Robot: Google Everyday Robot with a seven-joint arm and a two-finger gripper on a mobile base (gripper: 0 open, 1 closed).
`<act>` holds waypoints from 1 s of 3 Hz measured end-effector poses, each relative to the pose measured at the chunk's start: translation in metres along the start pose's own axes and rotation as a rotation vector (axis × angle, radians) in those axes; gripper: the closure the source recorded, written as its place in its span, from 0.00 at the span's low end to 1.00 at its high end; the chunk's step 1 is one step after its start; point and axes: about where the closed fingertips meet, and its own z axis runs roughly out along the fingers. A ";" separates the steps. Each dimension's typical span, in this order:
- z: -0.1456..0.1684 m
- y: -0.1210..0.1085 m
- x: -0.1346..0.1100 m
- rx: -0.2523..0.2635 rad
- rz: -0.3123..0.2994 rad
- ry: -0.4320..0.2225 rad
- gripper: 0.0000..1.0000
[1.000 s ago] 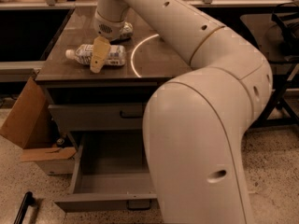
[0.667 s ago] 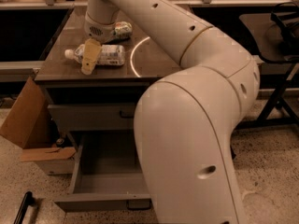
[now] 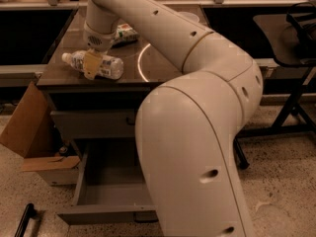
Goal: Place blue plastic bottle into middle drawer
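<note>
The blue plastic bottle (image 3: 96, 65) lies on its side near the front left of the dark countertop (image 3: 59, 78), white cap pointing left. My gripper (image 3: 91, 65) hangs over the bottle's middle, its yellowish fingers (image 3: 90, 63) in front of the bottle's body. The middle drawer (image 3: 106, 186) stands pulled open below the counter, grey with tall sides, partly hidden by my arm. My big white arm fills the middle of the view.
A crushed green-white can (image 3: 126, 32) lies behind the gripper on the countertop. A white ring mark (image 3: 141, 65) is on the counter to the right. An open cardboard box (image 3: 29, 137) sits on the floor left of the drawers. A black chair (image 3: 296, 38) stands at the right.
My gripper has moved left and down along the bottle, from beside its right half to over its middle. The bottle has shifted slightly left.
</note>
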 end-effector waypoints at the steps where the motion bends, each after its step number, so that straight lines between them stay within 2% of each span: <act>1: -0.002 0.003 -0.001 -0.002 0.006 -0.011 0.64; 2: -0.024 0.011 -0.002 0.022 -0.005 -0.045 0.87; 3: -0.056 0.035 0.006 0.044 -0.011 -0.104 1.00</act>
